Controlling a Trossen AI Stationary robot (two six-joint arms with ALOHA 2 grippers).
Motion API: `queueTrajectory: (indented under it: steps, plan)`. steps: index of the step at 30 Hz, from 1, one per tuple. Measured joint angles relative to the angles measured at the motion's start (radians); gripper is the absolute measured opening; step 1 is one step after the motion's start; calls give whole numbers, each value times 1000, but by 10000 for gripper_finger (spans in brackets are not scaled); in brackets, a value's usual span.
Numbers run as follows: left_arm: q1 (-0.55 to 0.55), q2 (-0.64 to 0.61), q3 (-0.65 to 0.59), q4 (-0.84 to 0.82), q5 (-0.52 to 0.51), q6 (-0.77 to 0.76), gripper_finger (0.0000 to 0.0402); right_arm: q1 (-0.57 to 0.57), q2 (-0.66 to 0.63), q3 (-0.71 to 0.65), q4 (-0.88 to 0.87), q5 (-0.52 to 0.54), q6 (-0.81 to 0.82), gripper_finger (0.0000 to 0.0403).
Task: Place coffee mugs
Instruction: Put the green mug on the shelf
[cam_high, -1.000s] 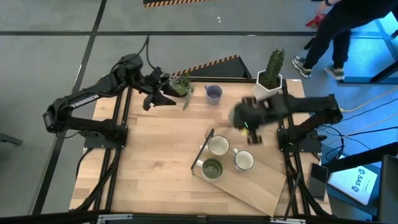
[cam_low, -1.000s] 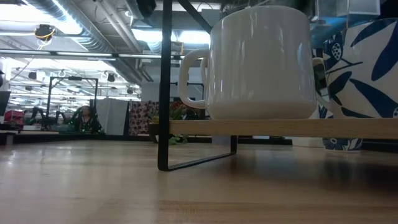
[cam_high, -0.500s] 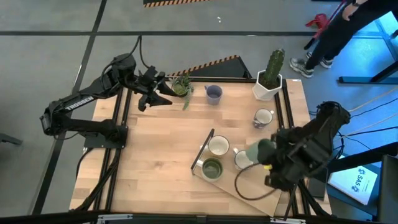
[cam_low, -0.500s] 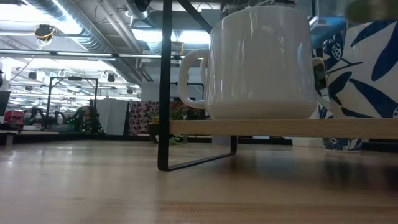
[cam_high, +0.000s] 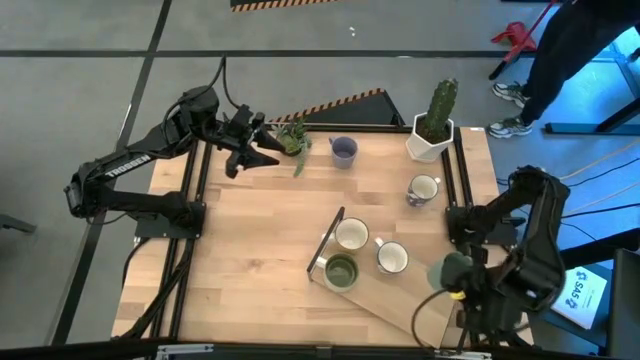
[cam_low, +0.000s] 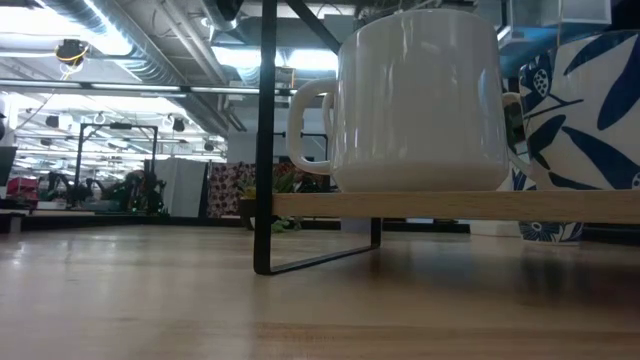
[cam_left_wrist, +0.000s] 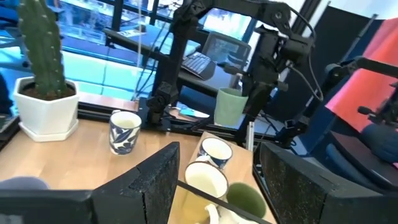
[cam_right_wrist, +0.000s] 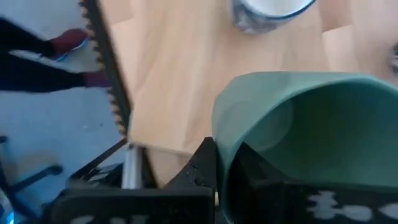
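Carry the teal mug (cam_high: 453, 271) level toward the wooden rack (cam_high: 400, 300) and set it beside the white mug (cam_high: 392, 258) there. Your right gripper (cam_right_wrist: 219, 163) is clamped on its rim, probably over the table's near right edge, arm folded back. The left gripper (cam_high: 243, 152) waits, spread empty.

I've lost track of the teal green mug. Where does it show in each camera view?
High view: teal green mug in the right end effector, off the wooden shelf's right end.
Low view: not in it.
Left wrist view: far off, held beyond the shelf.
Right wrist view: fills the near part.
Shared landmark: the blue-patterned white mug.
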Motion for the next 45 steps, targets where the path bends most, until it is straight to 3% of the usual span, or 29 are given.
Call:
queueTrajectory:
  steps: [7,13,27,39,45]
  plan:
    - [0,0,0,0,-17,7,218,-67,1,-131,40,-69,-110,0]
    - [0,0,0,-24,-33,21,218,-100,1,-226,194,-119,-201,0]
    - [0,1,0,-37,-33,25,218,-98,-1,-379,369,-172,-189,0]
    - [0,1,0,-45,-32,28,218,-98,0,-440,416,-171,-167,1]
    - [0,1,0,-46,-32,69,218,-98,0,-440,383,-171,-163,42]
